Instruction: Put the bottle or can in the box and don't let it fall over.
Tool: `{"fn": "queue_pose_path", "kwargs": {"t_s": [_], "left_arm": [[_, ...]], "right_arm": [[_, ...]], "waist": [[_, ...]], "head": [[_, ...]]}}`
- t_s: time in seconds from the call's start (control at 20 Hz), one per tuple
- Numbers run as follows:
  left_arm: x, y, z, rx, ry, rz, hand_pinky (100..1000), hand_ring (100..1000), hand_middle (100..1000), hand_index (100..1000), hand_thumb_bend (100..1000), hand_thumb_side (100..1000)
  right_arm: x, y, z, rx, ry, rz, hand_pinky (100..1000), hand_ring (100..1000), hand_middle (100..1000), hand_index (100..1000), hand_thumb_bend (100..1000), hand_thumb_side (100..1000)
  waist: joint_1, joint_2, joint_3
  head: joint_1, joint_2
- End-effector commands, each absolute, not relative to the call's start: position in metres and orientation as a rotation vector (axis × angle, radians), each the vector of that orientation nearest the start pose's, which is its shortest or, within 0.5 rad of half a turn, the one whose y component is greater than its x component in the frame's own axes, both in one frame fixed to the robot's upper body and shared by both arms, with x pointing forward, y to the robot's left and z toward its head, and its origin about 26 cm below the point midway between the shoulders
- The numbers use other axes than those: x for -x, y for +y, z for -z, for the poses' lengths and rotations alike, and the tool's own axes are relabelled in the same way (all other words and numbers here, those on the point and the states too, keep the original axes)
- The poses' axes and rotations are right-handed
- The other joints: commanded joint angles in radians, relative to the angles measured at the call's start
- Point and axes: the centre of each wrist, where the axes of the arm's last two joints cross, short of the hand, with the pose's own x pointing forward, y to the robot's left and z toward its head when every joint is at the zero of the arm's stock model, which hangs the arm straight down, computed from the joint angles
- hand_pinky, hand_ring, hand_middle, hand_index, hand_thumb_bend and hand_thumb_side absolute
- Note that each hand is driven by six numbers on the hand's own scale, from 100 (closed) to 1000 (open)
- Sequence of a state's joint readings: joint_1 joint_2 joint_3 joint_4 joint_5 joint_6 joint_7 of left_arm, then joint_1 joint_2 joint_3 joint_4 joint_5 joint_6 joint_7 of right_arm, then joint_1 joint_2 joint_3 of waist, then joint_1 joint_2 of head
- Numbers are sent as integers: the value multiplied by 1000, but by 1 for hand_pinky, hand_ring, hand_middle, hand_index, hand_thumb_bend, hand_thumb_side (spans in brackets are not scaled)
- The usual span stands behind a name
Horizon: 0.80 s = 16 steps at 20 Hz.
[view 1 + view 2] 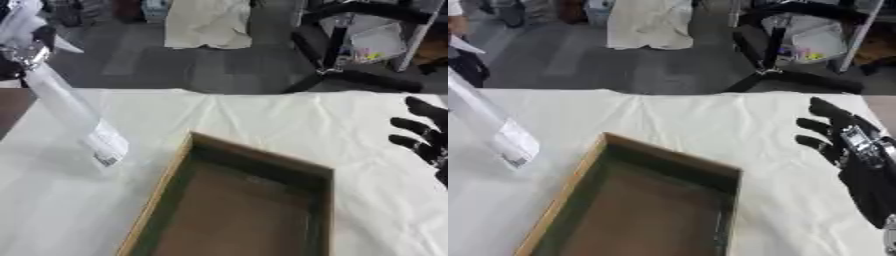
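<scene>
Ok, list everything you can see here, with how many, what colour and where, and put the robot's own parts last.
bottle: one, clear plastic with a pale label, tilted over the table's left side, base low, top toward the upper left corner
box: one, shallow and open, tan rim, dark green inner walls, brown floor, nothing inside, centre front
tablecloth: one, white, creased, covering the table
chair: one, black, on the floor behind the table, right
right hand: one, black, open, fingers spread, right edge
left hand: one, black, closed around the bottle's top, upper left corner
</scene>
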<state>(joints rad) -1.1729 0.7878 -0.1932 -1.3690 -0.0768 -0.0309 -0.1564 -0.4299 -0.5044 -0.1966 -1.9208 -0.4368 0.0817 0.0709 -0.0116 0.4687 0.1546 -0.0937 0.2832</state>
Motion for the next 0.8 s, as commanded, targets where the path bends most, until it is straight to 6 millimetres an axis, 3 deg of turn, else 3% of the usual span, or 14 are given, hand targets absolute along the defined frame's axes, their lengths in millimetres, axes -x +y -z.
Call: {"fn": "queue_pose_path", "kwargs": {"t_s": [0.05, 0.8], "left_arm": [[-377, 291, -449, -784, -2370, 947, 330, 156, 310, 269, 100, 100], [-367, 275, -461, -723, -2421, 980, 365, 158, 292, 272, 100, 100]], "right_arm": [[-307, -328, -271, -60, -2305, -244, 841, 891, 986, 793, 100, 617], [-307, -325, -269, -111, -2283, -206, 839, 886, 978, 791, 100, 574]], "waist": [[7, -42, 3], [39, -133, 22]], "head": [[-8, 14], [-50, 127]]}}
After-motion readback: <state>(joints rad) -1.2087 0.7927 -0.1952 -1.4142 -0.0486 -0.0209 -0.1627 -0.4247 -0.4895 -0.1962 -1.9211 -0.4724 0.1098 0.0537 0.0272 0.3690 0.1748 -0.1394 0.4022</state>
